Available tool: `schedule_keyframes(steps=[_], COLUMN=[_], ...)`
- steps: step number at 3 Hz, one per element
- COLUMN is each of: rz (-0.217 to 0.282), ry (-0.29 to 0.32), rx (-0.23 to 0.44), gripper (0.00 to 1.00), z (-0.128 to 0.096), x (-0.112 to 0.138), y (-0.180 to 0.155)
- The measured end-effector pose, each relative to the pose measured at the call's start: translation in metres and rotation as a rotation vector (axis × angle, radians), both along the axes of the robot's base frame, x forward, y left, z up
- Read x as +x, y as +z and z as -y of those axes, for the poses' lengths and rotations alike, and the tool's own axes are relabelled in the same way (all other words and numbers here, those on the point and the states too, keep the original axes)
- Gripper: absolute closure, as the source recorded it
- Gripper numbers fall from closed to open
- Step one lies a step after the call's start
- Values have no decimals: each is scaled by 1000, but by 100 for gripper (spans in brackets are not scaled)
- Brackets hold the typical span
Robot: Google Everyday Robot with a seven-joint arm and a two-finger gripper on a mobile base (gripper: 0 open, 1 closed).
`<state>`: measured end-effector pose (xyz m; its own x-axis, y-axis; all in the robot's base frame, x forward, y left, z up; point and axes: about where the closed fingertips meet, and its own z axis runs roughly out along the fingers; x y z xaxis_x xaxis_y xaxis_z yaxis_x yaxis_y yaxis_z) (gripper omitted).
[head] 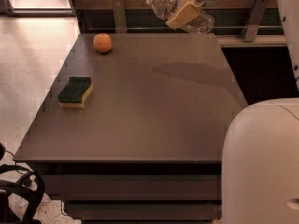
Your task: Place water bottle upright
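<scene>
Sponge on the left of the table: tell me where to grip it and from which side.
Grip the sponge across its two long sides, coming straight down: it lies flat on the table, green face up, so a sideways approach would probably scrape the top. The hand is occupied, shut on the water bottle above the far edge.

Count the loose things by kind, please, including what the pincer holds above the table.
Water bottle: 1, tilted, gripped by the pincer above the table's far edge.
Orange: 1, on the table.
Sponge: 1, on the table.
Total: 3.
</scene>
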<state>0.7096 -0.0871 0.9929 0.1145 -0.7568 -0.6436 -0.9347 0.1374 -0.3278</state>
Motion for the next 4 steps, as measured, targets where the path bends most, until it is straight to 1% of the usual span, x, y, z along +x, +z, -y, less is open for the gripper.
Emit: schedule_keyframes(steps=[1, 2, 3, 4], rz=[39, 99, 139, 153], ry=[9, 19, 1, -26], rx=[68, 232, 380, 485], gripper=[100, 100, 100, 100], z=[-2, -9, -14, -13], x=[-12, -19, -21, -19], y=[7, 4, -1, -6])
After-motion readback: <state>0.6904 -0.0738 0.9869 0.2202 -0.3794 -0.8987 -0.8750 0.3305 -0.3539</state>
